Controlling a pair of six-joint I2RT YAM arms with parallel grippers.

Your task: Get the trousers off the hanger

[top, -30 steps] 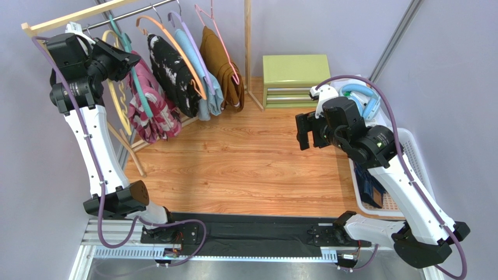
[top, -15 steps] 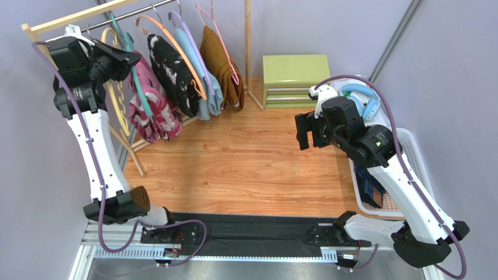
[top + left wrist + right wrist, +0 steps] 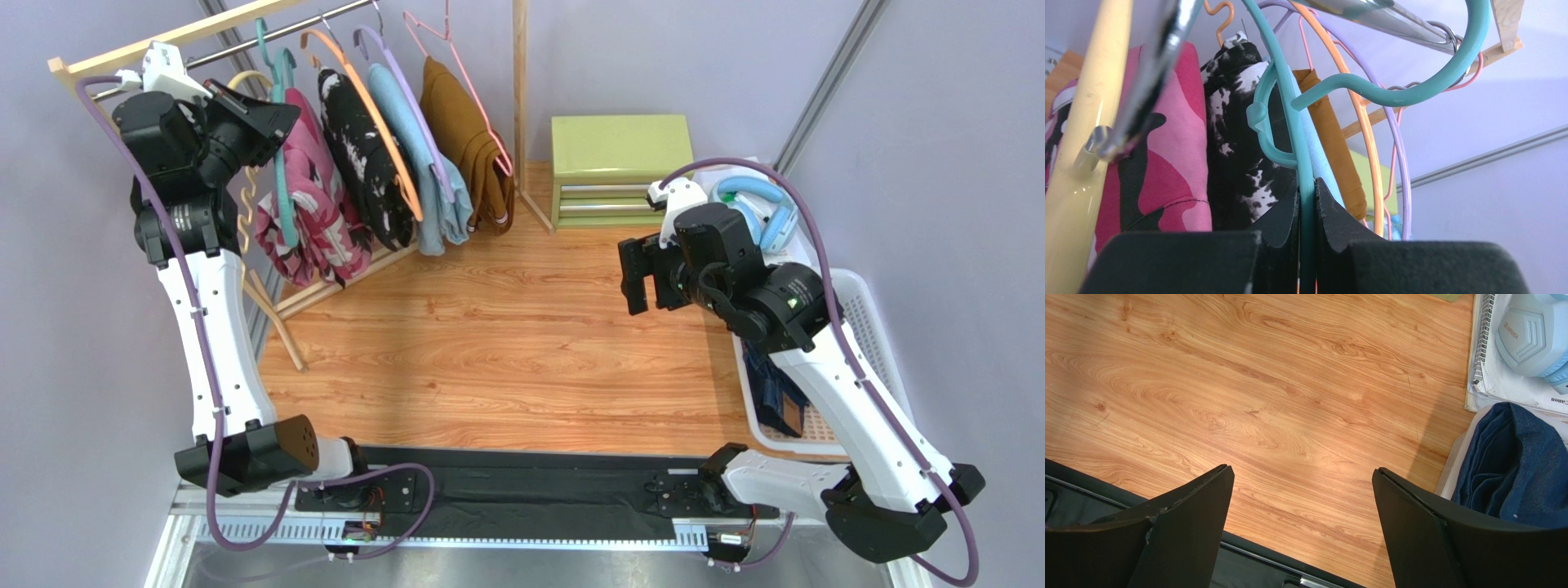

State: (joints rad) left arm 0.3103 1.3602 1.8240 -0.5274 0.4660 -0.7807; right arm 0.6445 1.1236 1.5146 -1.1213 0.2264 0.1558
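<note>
Trousers show as 2 pairs: the pink trousers (image 3: 321, 208), soft cloth blotched with white and dark red, hang in folds at the left end of the clothes rack (image 3: 519, 86). The navy trousers (image 3: 1521, 462), plain dark blue and bunched, lie in the white basket (image 3: 881, 321) at the table's right edge. The left claw (image 3: 1306, 184) is raised to the rack, its 2 fingers (image 3: 1281, 223) pressed together on the thin arm of a teal hanger (image 3: 1389, 95), whose hook sits over the metal rail (image 3: 1389, 17). The pink trousers hang just beside this claw, on its left in the wrist view, with the hanger's arm running down across their face in the top view. The right claw (image 3: 1301, 471) hovers over the wooden table (image 3: 1290, 386) with its fingers wide apart, the navy trousers near it on its right and not touching. Further along the rail hang a black garment with white splotches (image 3: 356, 147), a light blue garment (image 3: 444, 202) and a brown garment (image 3: 466, 135). Whether the pink trousers rest on the teal hanger's bar cannot be told, since that bar is hidden behind cloth. From above, the right arm covers most of the navy pair, and the wrist view cuts it off at the frame edge.
</note>
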